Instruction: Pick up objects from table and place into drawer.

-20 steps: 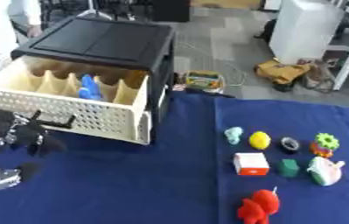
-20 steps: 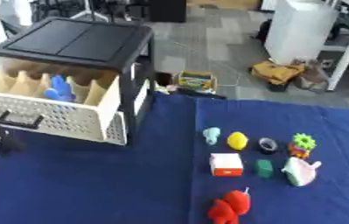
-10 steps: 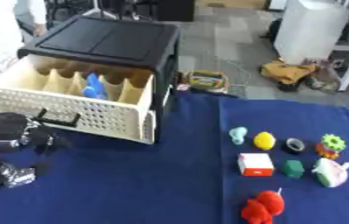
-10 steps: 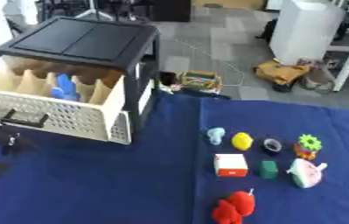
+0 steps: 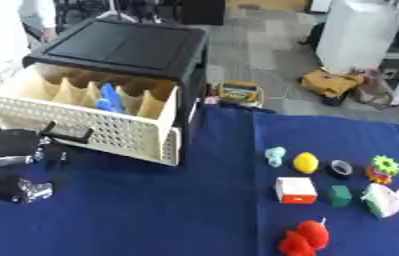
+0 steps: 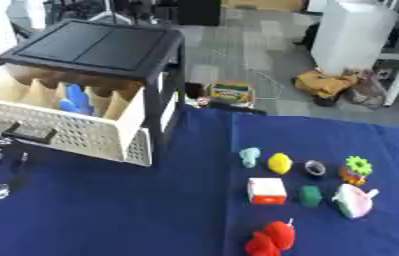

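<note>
A cream perforated drawer (image 5: 97, 131) with a black handle (image 5: 65, 133) stands pulled out of a black cabinet (image 5: 128, 47) at the left. A blue object (image 5: 108, 98) lies between its dividers. My left hand (image 5: 8, 150) is at the left edge, just below and left of the handle, apart from it. On the blue cloth at the right lie a pale teal figure (image 5: 275, 156), a yellow ball (image 5: 305, 162), a black ring (image 5: 340, 169), a green gear (image 5: 383, 166), a white and red box (image 5: 295, 190), a green cube (image 5: 340, 195), a white and pink piece (image 5: 383, 199) and a red object (image 5: 303, 238).
The blue cloth (image 5: 176, 210) is bare between the drawer and the objects. Beyond the table's far edge, on the floor, are a small colourful box (image 5: 237, 92), a tan bag (image 5: 335, 82) and a white bin (image 5: 360, 32).
The whole picture has shifted slightly, so the camera moved. My left hand stays below the drawer handle but has moved a little to the right. The objects have not moved.
</note>
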### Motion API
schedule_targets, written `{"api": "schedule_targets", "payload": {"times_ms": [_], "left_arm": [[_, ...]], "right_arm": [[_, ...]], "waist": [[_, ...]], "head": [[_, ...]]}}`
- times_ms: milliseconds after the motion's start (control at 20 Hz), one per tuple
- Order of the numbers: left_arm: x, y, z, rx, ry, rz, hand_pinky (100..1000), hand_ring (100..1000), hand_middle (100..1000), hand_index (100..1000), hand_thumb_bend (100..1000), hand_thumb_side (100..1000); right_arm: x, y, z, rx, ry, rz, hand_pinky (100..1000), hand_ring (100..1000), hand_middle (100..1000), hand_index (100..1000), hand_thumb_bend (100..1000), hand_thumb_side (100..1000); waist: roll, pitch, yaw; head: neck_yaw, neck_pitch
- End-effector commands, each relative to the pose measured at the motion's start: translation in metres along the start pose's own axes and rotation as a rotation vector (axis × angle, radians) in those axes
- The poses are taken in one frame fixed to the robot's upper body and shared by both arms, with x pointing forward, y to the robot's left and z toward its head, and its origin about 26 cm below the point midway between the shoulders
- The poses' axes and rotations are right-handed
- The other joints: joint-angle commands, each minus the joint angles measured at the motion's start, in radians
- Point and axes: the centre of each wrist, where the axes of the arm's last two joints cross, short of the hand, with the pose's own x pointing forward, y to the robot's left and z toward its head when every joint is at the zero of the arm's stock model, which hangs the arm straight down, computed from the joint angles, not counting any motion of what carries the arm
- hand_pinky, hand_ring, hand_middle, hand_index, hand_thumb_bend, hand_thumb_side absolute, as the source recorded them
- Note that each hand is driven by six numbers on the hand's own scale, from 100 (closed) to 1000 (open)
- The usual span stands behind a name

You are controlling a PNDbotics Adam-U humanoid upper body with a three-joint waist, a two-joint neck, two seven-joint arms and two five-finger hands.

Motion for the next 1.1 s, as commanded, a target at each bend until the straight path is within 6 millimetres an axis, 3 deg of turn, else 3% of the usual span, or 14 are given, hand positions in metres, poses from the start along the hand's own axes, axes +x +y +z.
{"api": "schedule_targets", "payload": {"times_ms": [50,1100], "left_arm": [[-0.008,0.014,0.006,-0.323,-0.222,-0.25,348,539,575,908,100,1000],[-0.013,0.029,-0.014,-0.251,-0.238,-0.231,323,490,519,858,100,1000]], "right_arm": [[0.009,-0.004,-0.003,-0.012,-0.03,-0.001,636,659,470,763,100,795],[0.006,0.0,-0.002,-0.006,0.003,-0.024,635,656,458,757,100,792]], "waist": [[0.003,-0.013,-0.002],[0.005,0.011,-0.013]], "head": [[-0.001,-0.016],[-0.006,-0.04]]}}
